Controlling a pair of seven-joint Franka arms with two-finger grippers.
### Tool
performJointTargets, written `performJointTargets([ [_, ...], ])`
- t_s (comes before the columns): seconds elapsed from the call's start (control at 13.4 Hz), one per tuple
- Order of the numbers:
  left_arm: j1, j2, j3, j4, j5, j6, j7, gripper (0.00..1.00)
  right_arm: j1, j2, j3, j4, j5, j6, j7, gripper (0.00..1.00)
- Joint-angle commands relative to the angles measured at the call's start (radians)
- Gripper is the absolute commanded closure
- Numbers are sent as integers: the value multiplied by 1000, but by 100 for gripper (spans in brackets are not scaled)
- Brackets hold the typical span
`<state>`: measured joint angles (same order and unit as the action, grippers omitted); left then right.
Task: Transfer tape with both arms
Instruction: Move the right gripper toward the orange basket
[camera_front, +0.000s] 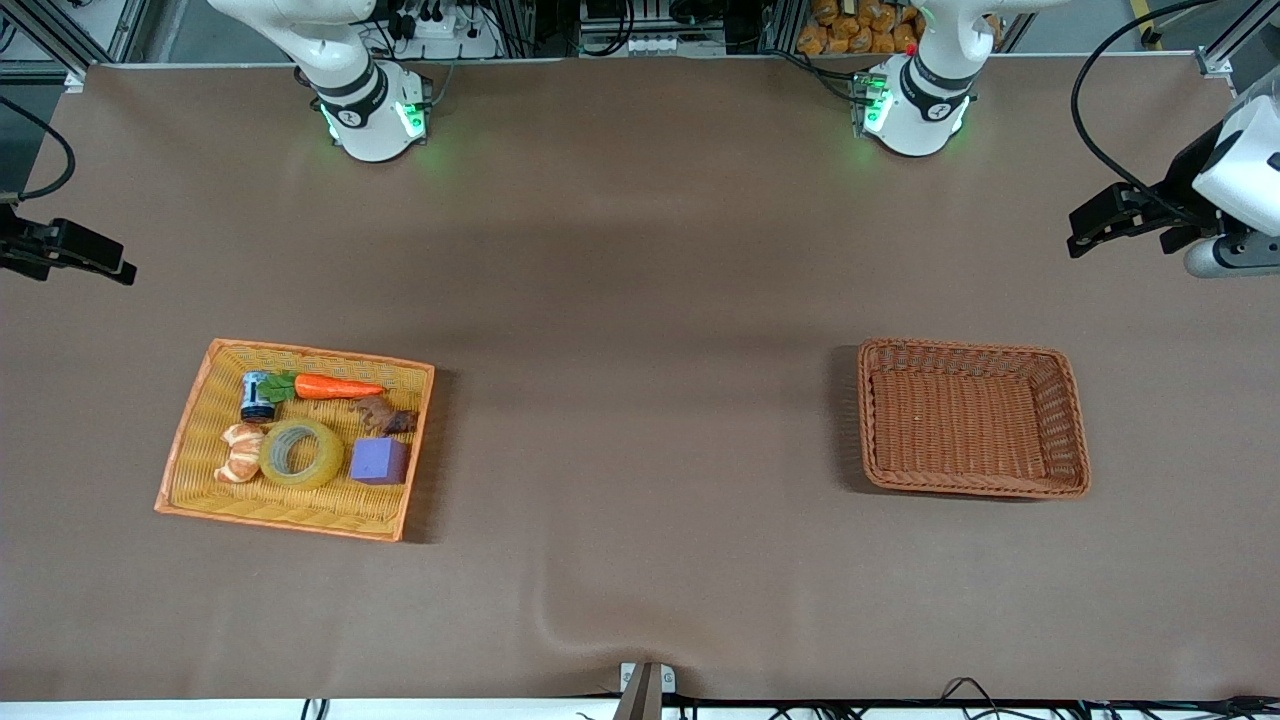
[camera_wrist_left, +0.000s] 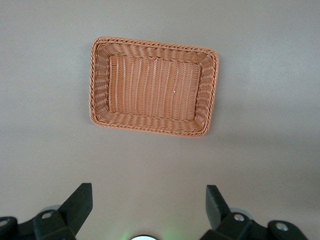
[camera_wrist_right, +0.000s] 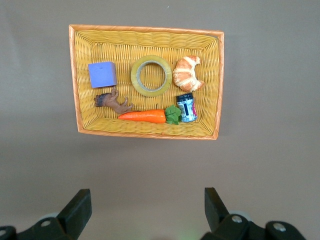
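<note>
Beside the tape (camera_front: 301, 453) in its tray (camera_front: 190, 455), nothing is gripped; both grippers (camera_wrist_right: 145, 210) (camera_wrist_left: 145, 210) wait high, fingers apart, so the right must descend first.

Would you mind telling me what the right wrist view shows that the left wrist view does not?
Only the right wrist view shows the yellow basket holding the tape, purple block, croissant, carrot, small can and brown toy animal, with the right gripper open above the bare table. Only the left wrist view shows the empty brown basket, with the left gripper open. Both share the brown table and a pair of spread dark fingers at the picture's edge.
</note>
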<state>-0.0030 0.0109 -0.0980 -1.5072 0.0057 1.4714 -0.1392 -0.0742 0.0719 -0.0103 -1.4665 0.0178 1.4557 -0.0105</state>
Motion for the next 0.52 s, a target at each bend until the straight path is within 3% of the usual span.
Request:
performJointTargets([
  [0.0, 6, 12, -2, 19, -18, -3, 18, 0, -6, -12, 6, -14, 1, 5, 14, 0],
  [0.45, 8, 30, -2, 19, -26, -3, 20, 0, -2, -12, 6, -14, 1, 5, 15, 0],
])
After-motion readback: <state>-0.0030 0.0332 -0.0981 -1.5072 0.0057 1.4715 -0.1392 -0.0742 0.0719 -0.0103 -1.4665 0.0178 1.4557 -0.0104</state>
